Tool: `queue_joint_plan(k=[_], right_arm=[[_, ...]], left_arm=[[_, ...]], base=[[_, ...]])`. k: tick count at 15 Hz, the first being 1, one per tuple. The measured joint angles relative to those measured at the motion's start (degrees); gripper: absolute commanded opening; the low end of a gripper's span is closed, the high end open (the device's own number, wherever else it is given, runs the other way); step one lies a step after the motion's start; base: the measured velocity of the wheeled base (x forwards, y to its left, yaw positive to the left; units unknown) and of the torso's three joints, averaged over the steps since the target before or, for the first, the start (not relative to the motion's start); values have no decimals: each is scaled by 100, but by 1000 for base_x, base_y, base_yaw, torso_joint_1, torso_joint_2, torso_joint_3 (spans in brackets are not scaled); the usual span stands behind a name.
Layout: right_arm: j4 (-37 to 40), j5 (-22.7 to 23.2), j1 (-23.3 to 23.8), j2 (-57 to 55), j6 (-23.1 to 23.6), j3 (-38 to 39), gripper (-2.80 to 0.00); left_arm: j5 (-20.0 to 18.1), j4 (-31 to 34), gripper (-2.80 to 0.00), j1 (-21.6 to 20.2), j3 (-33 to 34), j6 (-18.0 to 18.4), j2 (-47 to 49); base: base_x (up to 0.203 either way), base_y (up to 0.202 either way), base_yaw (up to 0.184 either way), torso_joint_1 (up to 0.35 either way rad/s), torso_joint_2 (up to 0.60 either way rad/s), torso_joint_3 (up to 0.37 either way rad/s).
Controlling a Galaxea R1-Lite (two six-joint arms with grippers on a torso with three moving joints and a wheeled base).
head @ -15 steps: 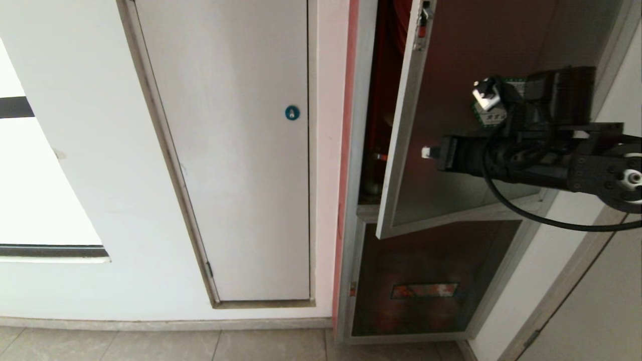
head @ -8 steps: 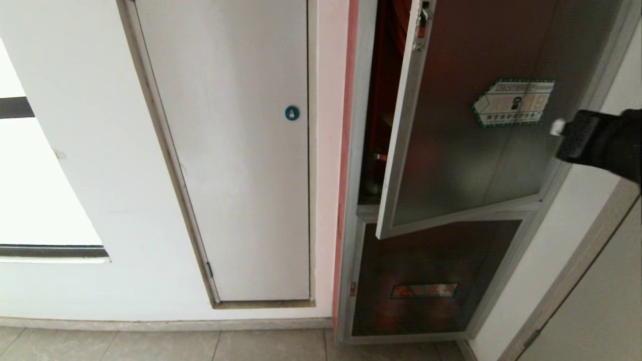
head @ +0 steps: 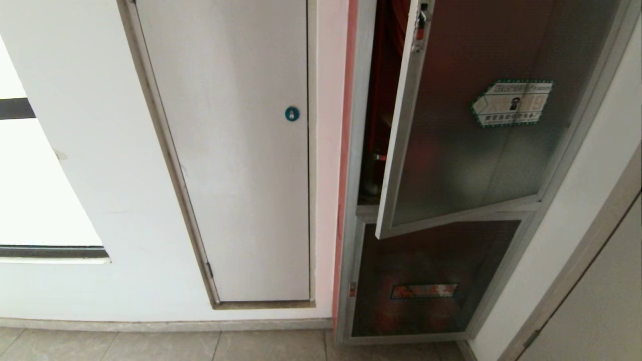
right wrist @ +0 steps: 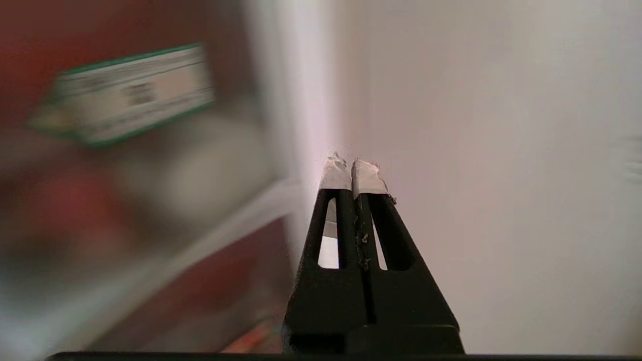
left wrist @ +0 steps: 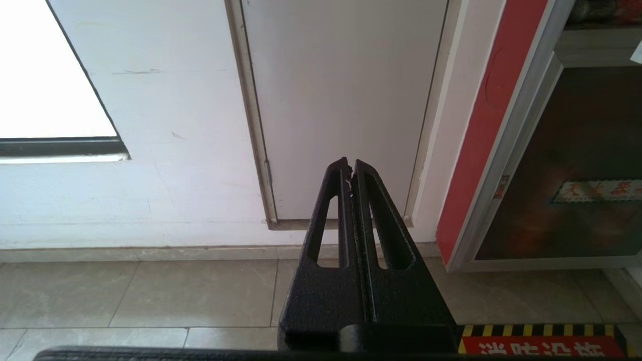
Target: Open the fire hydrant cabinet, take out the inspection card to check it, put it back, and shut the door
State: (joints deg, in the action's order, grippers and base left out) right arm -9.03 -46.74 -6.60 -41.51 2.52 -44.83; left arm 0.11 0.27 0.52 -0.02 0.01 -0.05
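The fire hydrant cabinet stands on the right of the head view with its silver frame and dark red inside. Its door, dark tinted glass in an aluminium frame, hangs ajar, with a narrow gap along its latch side. The door carries a green-bordered sticker and a small red latch. The inspection card is out of view. Neither arm shows in the head view. My right gripper is shut and empty, facing the white wall beside the blurred door. My left gripper is shut and empty, well above the floor.
A plain white door with a blue round lock is left of the cabinet. A smaller dark glass panel sits under the door. Grey floor tiles run along the wall. A white wall and another door frame are at far right.
My right arm, which reached in front of the door glass a second ago, has drawn back to the right and left the head view. The sticker is uncovered. The door stays ajar.
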Motion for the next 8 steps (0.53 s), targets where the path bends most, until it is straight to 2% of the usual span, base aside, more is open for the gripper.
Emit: queue_joint_plan(k=[3,8], right_arm=[[312,-36,511,1002,208,476,-280],[874,130,678,2286,501,1275,-280]], left_arm=[[0,0,-280,0,2,-1,0],[-1,0,-280,0,2,-1,0]], base=[[0,0,0,0,0,0],[0,0,0,0,0,0]])
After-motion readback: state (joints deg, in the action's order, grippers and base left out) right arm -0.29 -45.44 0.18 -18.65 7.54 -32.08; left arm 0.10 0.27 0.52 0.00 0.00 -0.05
